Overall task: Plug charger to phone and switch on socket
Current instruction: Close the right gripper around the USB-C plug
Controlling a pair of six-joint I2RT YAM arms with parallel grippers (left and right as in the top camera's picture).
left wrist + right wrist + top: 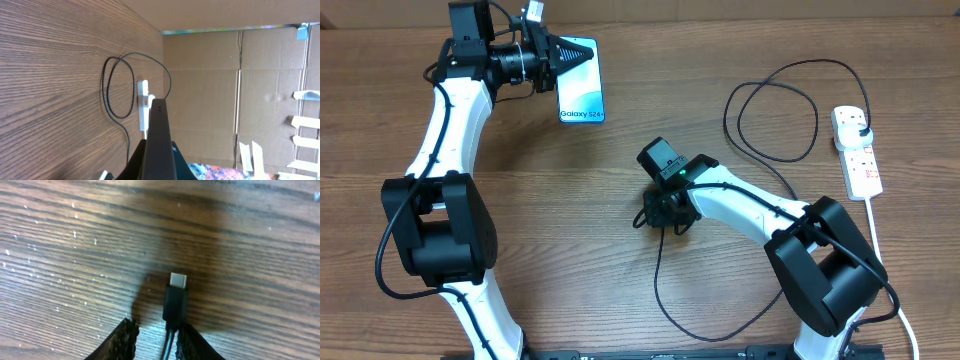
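- Between the narrow jaws of the right gripper (pixel 159 329), near the table's (pixel 570 200) centre, runs the charger (pixel 174 302), straddled just behind its connector. A gap shows on one side, so I judge it not yet pinched.
- Its silver tip points to twelve o'clock in the wrist view, left free, likely for insertion.
- The left gripper (pixel 560 57) is clamped on the phone (pixel 582 88) at eleven o'clock, probably steadying it so the port can be met.
- The phone is slim, its screen light blue, with "Galaxy S24+" at its six o'clock end.
- The socket (pixel 858 150) lies at three o'clock, well apart from both grippers.
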